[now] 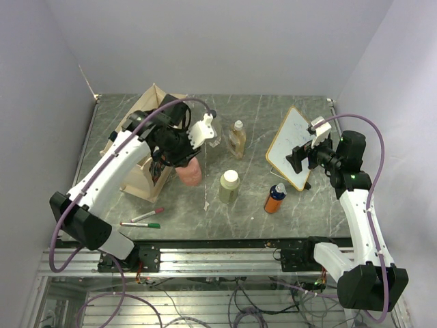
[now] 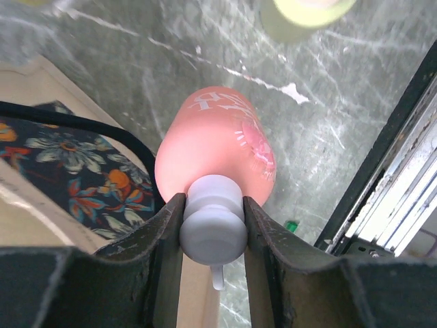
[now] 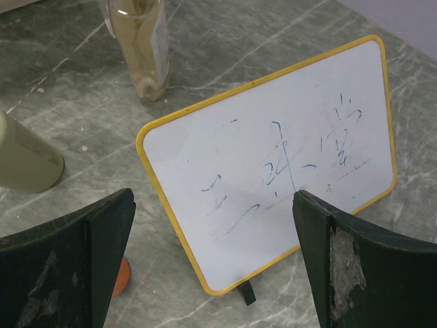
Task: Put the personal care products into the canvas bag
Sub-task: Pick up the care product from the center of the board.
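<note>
left gripper pinches the white cap of the salmon-pink bottle, a smooth rounded cylinder held just right of the canvas bag, near its floral print and dark strap. further right of the bag stand the pale green bottle, amber bottle and orange bottle, then the flat yellow-rimmed whiteboard. the right gripper hovers there, fingers spread wide.

Colours on the grey-green veined table
The pink bottle wore a white cap; the beige bag at ten o'clock showed a navy floral print. The whiteboard at two o'clock had a yellow rim and blue scribbles; the orange bottle at five o'clock, a blue-white top.
</note>
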You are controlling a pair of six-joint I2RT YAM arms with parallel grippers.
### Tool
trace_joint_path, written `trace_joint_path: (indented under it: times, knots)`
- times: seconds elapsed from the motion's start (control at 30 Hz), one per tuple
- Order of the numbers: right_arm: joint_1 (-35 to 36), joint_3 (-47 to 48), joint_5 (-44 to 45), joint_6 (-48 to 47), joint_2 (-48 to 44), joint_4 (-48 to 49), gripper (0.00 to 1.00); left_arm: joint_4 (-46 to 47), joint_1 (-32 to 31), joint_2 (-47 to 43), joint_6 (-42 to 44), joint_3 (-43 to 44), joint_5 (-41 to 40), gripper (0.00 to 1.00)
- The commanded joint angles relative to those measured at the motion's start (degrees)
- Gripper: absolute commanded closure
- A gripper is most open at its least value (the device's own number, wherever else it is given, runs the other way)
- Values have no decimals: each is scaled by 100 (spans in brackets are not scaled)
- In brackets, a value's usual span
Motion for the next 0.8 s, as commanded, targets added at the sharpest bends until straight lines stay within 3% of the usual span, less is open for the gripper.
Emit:
trace_joint_path:
  times: [0.0,0.4,0.77]
  knots:
    - [7,-71,-19,-44,13,48,0,-67,-34,-310,-56,994,321,93]
    - [5,-79,25,-78,-28,37,0,632,65,-296,-1282,2352,-435,93]
    - [7,-79,52,-87,-31,36,1,1025,1154,-370,-2120,3218,-204,93]
